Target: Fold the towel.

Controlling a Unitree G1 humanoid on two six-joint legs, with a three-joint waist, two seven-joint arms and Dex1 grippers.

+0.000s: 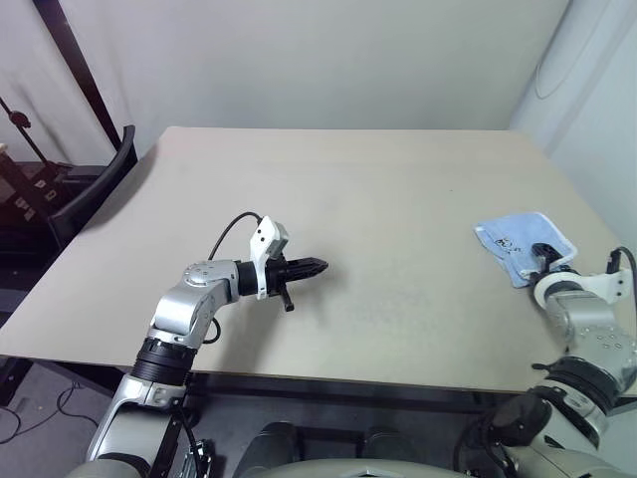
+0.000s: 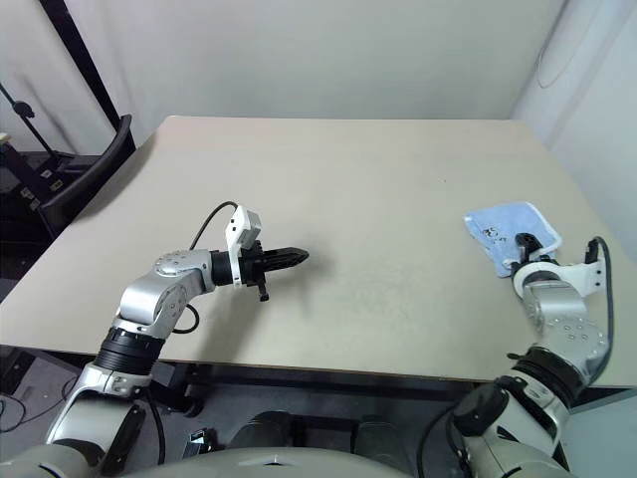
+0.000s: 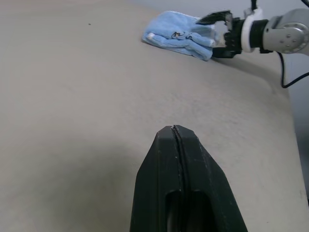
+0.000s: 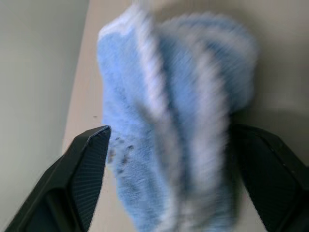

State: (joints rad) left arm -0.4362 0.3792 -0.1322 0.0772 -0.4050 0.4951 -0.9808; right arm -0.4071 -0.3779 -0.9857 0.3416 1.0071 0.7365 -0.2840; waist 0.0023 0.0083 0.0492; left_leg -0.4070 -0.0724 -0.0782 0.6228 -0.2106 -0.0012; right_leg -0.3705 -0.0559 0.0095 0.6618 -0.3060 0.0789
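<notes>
**Right jaws wide at the towel, left jaws closed mid-table**

Right jaws spread wide, one black finger on either side of the towel's near end; left jaws pressed together, holding nothing. No telling from these views whether the right fingers actually touch the cloth.

Towel (image 1: 525, 242): small, light blue, white edging, lying bunched and already doubled over near the table's right edge, toward the near right corner. Long axis running roughly from the right gripper (image 4: 169, 159) away toward the far left, so lengthwise along the line of the fingers rather than across them. Dark specks on the top face, too small to make out.

Right gripper directly at the towel's near end, so far the nearer arm. Left gripper (image 1: 309, 267) well apart, over the bare middle of the table and pointing across toward the towel.

Judgement: folding looks partly or wholly done, with the cloth a compact bundle rather than spread flat. Any next move on it belongs to the right arm; a regrasp would call for closing across the short width at the near edge.

Table (image 1: 378, 199): plain beige top, matte, bare apart from the towel. White walls behind and to the right; a dark chair (image 1: 95, 189) and a black stand off the far left corner.
</notes>
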